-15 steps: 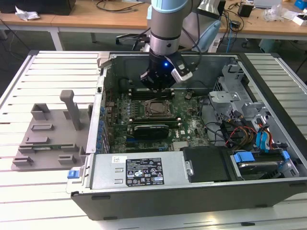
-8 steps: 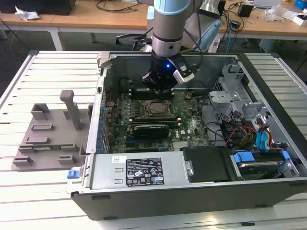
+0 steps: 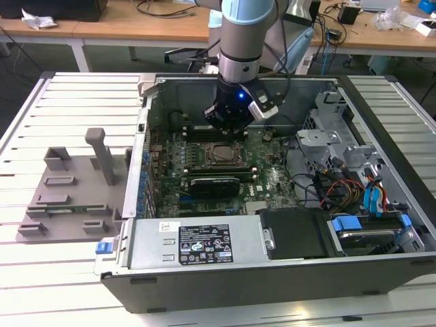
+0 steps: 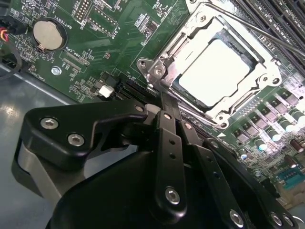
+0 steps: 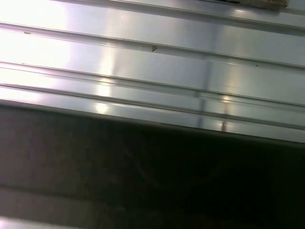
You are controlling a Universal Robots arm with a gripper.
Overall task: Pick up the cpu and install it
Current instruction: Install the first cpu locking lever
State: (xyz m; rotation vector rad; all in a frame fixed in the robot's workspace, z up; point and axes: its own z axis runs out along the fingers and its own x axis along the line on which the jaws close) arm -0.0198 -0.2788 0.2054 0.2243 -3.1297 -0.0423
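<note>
The cpu (image 4: 217, 67), a flat square chip with a pale silver top, lies inside the metal socket frame (image 4: 157, 71) on the green motherboard (image 4: 109, 33). In the exterior view the socket (image 3: 216, 155) sits mid-board in the open computer case (image 3: 381, 269). My gripper (image 3: 228, 128) hangs just behind the socket there. In the second wrist view its black fingers (image 4: 167, 129) run together to a tip at the frame's corner (image 4: 163, 98), shut, with nothing seen between them. A thin wire lever (image 4: 257, 31) crosses over the socket's far side.
A long black card (image 3: 214, 184) lies in front of the socket. Cables and blue-tabbed drive bays (image 3: 371, 204) fill the case at the exterior view's right. A grey fixture plate (image 3: 68, 194) rests on the slatted table (image 3: 61, 88) to the left. A coin battery (image 4: 47, 34) sits on the board.
</note>
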